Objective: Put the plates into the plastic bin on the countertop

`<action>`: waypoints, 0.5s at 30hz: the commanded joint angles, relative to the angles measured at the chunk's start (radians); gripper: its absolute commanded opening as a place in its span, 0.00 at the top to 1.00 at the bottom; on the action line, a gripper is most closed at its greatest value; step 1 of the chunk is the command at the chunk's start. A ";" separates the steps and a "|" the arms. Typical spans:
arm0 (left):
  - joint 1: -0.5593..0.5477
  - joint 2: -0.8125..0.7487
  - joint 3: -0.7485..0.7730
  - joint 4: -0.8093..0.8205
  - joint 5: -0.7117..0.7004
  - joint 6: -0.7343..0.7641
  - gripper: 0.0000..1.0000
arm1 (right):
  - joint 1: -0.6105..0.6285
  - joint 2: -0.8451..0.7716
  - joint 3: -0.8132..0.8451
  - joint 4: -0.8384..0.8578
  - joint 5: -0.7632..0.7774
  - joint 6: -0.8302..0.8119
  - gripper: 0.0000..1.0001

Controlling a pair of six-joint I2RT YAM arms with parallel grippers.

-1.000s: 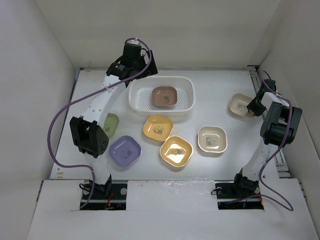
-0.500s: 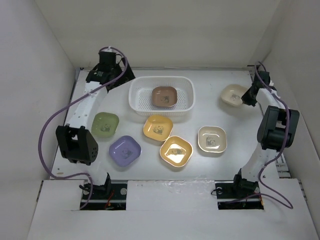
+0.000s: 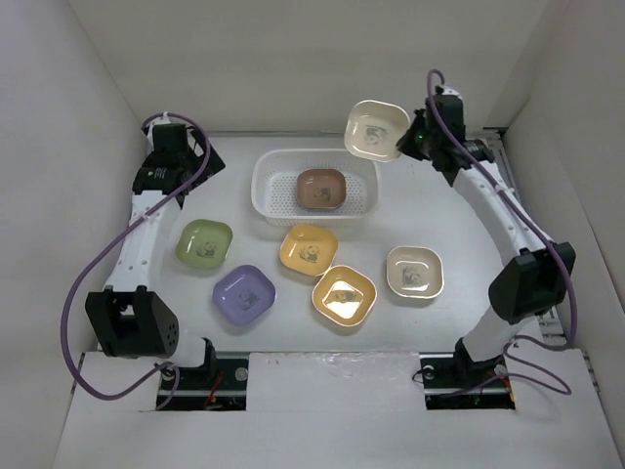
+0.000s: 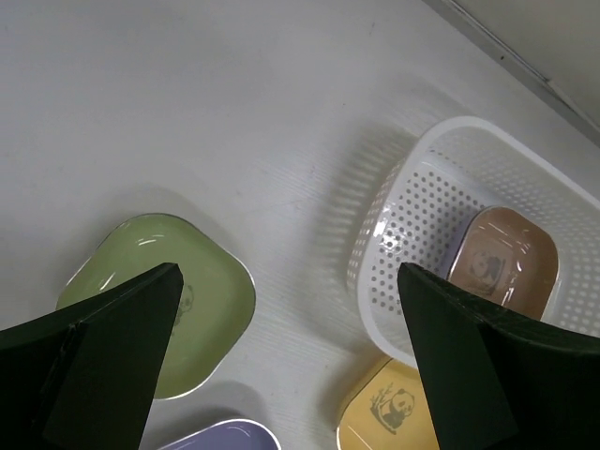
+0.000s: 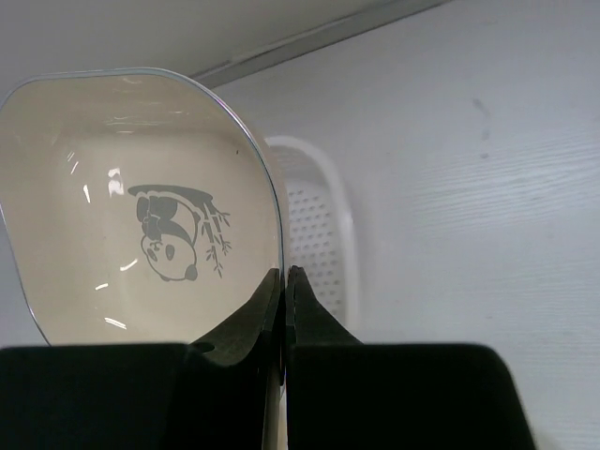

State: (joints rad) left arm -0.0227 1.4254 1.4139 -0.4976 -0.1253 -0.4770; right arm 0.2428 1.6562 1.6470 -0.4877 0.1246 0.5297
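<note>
Cream plate [image 3: 377, 130] raised — panda print [image 5: 173, 234], right pincer [image 3: 409, 143]

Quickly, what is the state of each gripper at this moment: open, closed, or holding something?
Left gripper: open, holding nothing.
Right gripper: closed on the rim of the cream plate, which is lifted.
</note>
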 commanded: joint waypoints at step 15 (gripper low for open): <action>0.191 -0.094 -0.179 0.064 0.007 -0.003 0.00 | 0.280 0.385 0.263 -0.063 0.081 0.121 1.00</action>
State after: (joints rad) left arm 0.1711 1.3949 1.2461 -0.4629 -0.0898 -0.4805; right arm 0.5137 2.0251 1.8496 -0.5476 0.1772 0.6262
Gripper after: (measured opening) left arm 0.993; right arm 0.032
